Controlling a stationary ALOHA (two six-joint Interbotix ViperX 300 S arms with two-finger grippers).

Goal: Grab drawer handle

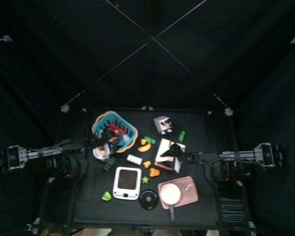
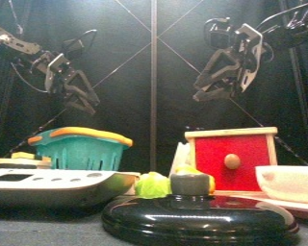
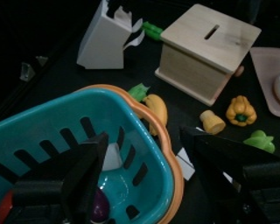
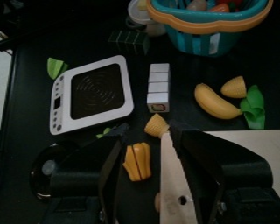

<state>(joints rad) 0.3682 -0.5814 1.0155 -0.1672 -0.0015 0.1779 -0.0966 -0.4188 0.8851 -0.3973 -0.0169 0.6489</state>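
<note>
A small wooden box with a red drawer front [image 2: 231, 161] and a round knob handle [image 2: 230, 163] stands on the black table [image 1: 93, 181], right of centre. Above it hangs the right gripper [image 2: 218, 85], its jaws spread apart and holding nothing. The left gripper [image 2: 77, 98], also spread wide and empty, hovers over a teal basket [image 2: 80, 150] with an orange rim. A white toy induction cooktop lies near the front.

Dim black surroundings, table objects evenly lit, near foreground soft in front view.
</note>
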